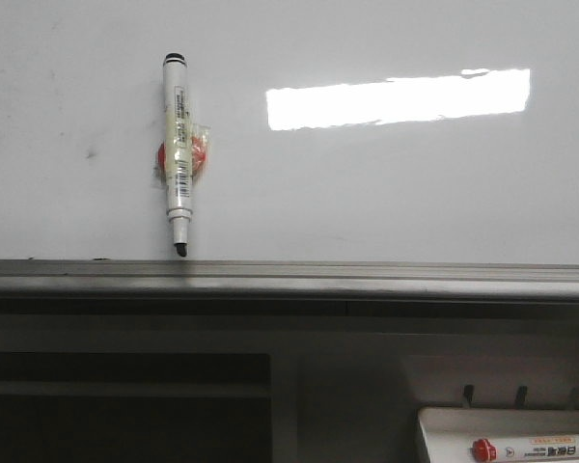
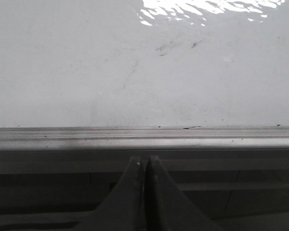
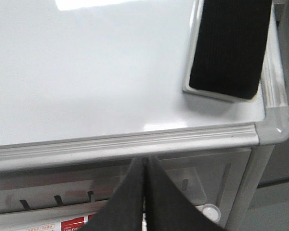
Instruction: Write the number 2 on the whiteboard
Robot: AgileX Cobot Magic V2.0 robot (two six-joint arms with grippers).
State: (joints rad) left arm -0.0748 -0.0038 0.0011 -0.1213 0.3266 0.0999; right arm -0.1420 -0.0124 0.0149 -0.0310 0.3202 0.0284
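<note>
The whiteboard (image 1: pixel 386 193) fills the upper half of the front view, glossy white, with a bright rectangular light reflection (image 1: pixel 398 97) at upper right. No drawn line of a number 2 is seen on it; only faint smudges and small dark specks are visible, one at the left (image 1: pixel 91 151). Its grey metal bottom rail (image 1: pixel 289 275) is stretched across the whole width at mid-height.

In the upper right of the right wrist view, a black eraser (image 3: pixel 229 45) in a white frame is laid against the board, close to the rounded grey corner piece (image 3: pixel 274 126).

Left of centre in the front view, a white marker (image 1: pixel 178 154) is held upright against the board with tape and a red magnet (image 1: pixel 198 157); its dark tip is pointed down and ends just above the rail.

A white tray (image 1: pixel 507 424) is seen at lower right, with a red-capped marker (image 1: pixel 531 449) lying in it.

The left gripper (image 2: pixel 144 163) is seen at the bottom centre of its wrist view, below the rail, with its fingers pressed together and nothing between them. The right gripper (image 3: pixel 144 161) is shown likewise closed on nothing, just under the rail.
</note>
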